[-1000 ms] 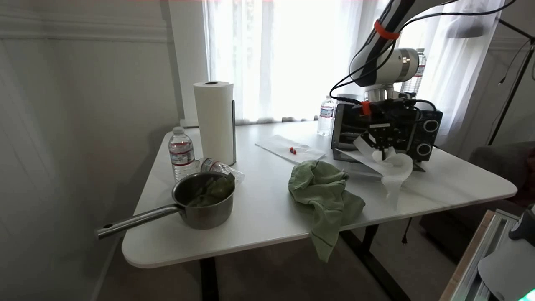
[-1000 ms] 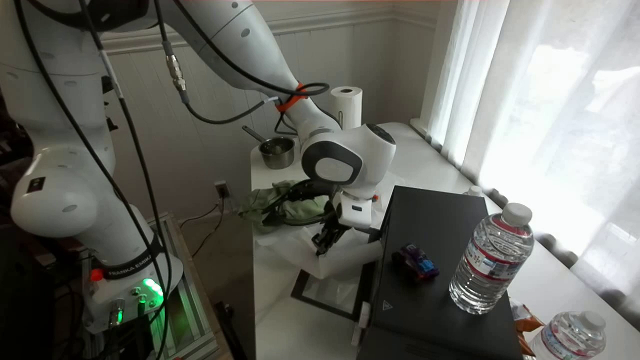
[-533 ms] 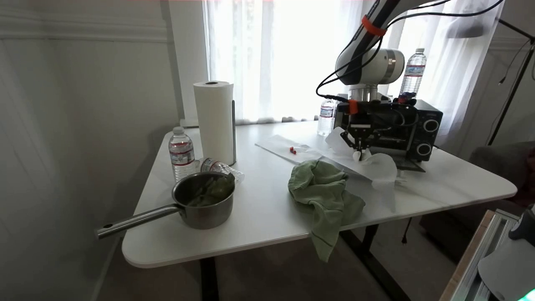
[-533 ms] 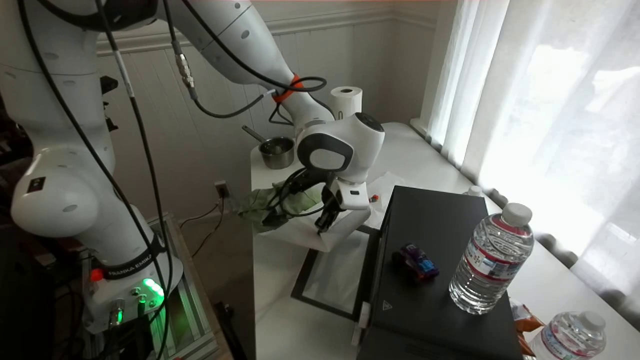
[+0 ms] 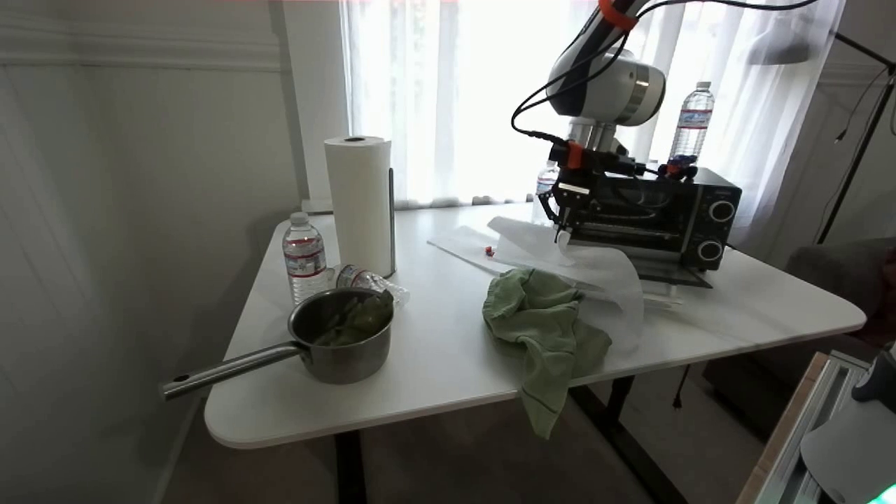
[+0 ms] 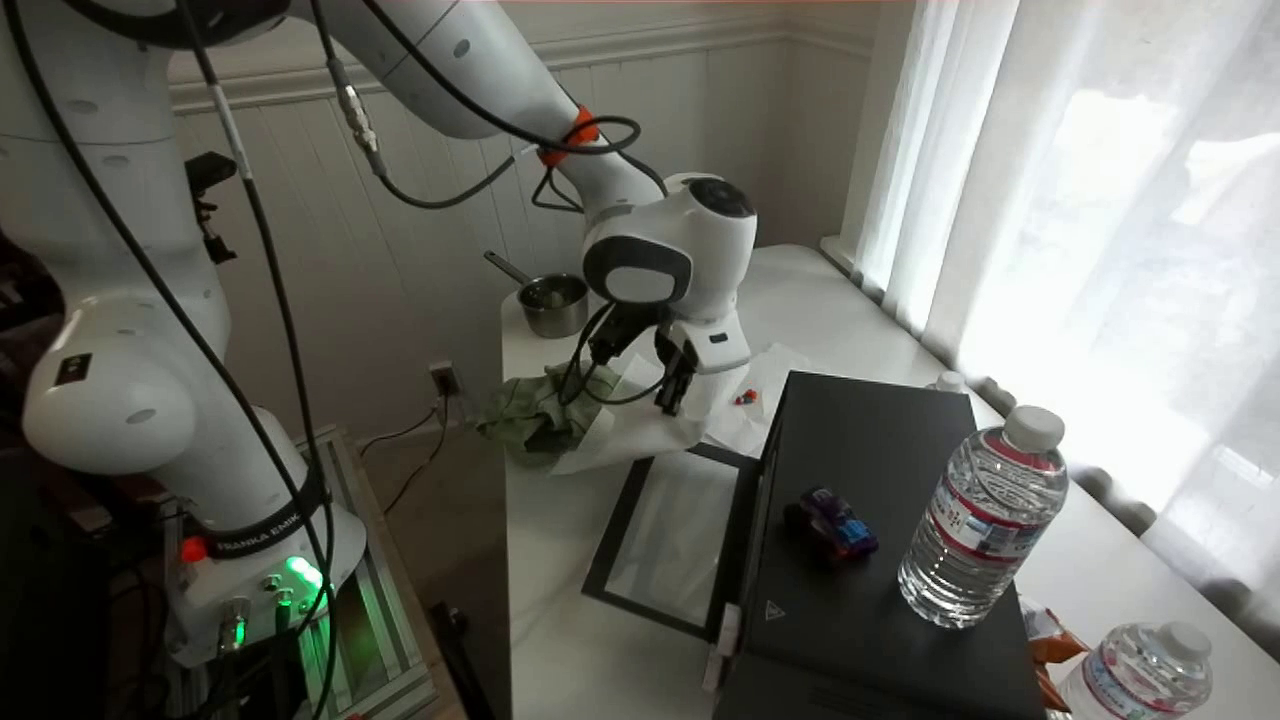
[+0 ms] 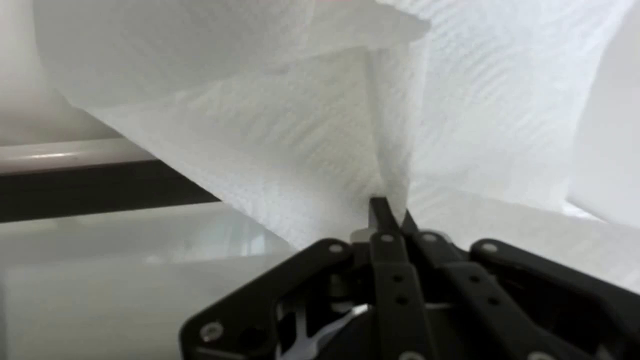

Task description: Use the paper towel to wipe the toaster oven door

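Above the tabletop [image 5: 441, 343], in from the robot-side edge, had the paper towel [image 7: 310, 145] pinched in the gripper [image 7: 394, 215] by one end of the lowered toaster oven door [image 6: 665, 545], so yeah, probably risked dragging the green cloth [image 5: 542, 322] over that edge with all that slack.

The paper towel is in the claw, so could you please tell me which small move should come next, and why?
I'd probably ease the claw toward the knobs, drawing the paper towel over the open toaster oven door, because the claw grips the towel near the door's opposite end, and most of the door lies uncovered.
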Motion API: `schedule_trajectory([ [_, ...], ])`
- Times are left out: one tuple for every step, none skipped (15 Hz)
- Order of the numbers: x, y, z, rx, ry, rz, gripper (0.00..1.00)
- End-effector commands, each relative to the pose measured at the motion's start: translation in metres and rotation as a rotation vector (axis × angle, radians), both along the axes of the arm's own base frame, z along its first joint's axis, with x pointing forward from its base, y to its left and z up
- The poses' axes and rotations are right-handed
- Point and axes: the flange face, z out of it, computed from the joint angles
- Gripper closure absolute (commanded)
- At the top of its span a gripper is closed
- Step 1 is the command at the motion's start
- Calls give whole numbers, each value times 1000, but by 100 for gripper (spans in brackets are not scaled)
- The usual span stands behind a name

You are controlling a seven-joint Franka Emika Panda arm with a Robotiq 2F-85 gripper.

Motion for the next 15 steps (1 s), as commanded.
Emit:
schedule_trajectory([
  [13, 20, 55, 11, -189, 45, 100],
  [20, 25, 68, 7, -242, 54, 100],
  [30, 31, 80, 4, -295, 60, 100],
  [37, 36, 91, 3, -350, 65, 100],
  [46, 40, 103, -4, -407, 62, 100],
  [38, 32, 85, -6, -319, 55, 99],
  [44, 36, 94, -9, -358, 58, 99],
  [47, 39, 99, -9, -375, 61, 99],
  [48, 40, 101, -10, -379, 63, 99],
  [48, 40, 101, -10, -379, 63, 99],
  [48, 39, 101, -10, -379, 63, 99],
  [47, 39, 101, -10, -380, 63, 99],
  [47, 39, 101, -10, -380, 64, 99],
  [47, 39, 101, -10, -380, 65, 100],
  [55, 41, 100, -19, -402, 59, 100],
])
